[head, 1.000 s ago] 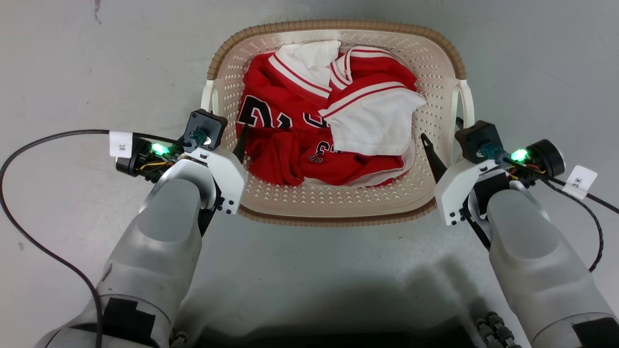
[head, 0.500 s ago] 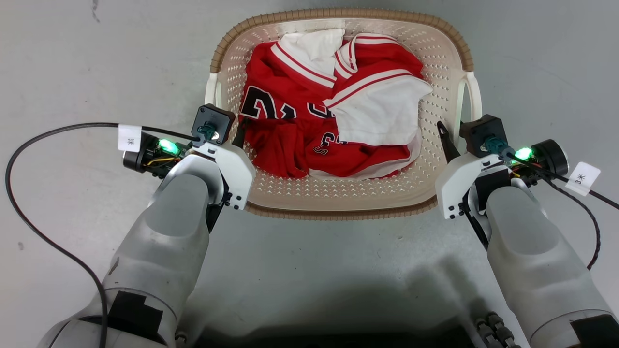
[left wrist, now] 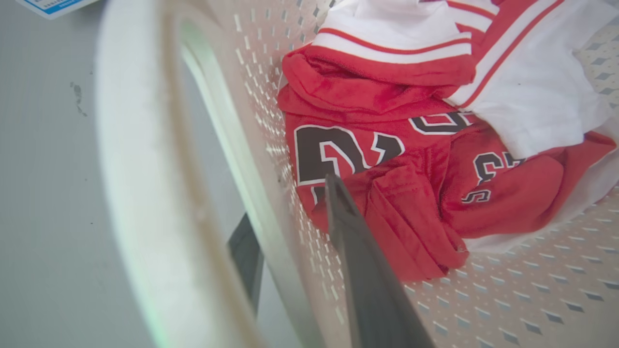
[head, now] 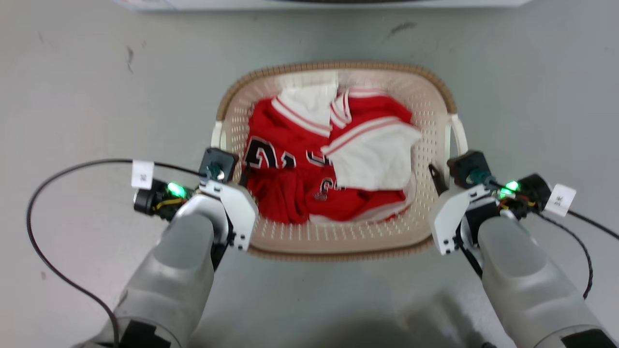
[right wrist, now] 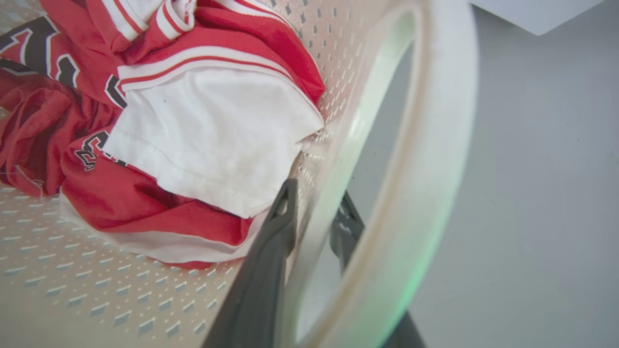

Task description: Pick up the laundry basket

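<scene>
Right, laundry basket (head: 338, 237) sitting at 12 o'clock over grey floor (head: 96, 72), jerseys (head: 290, 145) inside. Left hand (left wrist: 290, 203) clamping its 9 o'clock wall, right hand (right wrist: 316, 193) clamping 3 o'clock wall. Looking light; thin plastic probably flexing, so lifting evenly.

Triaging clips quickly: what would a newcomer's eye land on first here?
A red-and-white jersey with black numbers, heaped in the cream basket at the centre of the head view, against grey floor. The left claw and right claw each pinch a side wall of it, one finger inside, the other outside by the handle.
</scene>
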You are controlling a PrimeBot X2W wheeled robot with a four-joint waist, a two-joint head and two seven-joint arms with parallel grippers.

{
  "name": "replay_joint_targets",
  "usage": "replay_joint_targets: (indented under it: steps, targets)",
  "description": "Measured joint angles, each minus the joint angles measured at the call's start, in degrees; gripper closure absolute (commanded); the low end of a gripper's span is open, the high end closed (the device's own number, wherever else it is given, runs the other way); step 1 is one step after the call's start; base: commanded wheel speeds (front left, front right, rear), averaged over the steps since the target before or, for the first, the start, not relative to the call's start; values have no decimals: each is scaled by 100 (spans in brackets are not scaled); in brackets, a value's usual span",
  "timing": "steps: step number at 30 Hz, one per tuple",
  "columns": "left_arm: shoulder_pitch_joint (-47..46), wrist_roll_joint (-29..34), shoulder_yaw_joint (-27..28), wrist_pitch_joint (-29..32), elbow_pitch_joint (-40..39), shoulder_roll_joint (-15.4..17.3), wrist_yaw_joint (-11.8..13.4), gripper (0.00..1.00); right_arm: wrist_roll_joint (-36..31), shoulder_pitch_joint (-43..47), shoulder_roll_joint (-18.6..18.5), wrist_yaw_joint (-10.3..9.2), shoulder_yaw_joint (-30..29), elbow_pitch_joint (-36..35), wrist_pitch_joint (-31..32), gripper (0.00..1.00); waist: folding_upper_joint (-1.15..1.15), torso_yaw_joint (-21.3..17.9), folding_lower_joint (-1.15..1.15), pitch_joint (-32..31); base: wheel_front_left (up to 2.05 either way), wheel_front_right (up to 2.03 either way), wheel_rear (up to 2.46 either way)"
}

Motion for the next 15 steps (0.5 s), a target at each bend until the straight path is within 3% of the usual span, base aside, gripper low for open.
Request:
replay_joint_targets:
  steps: [15]
  targets:
    - [1070, -966, -693, 535, 60, -87, 8, 100, 915, 692, -45, 0, 1221, 409, 260, 100, 0, 4, -1, -1525, 0, 0, 0]
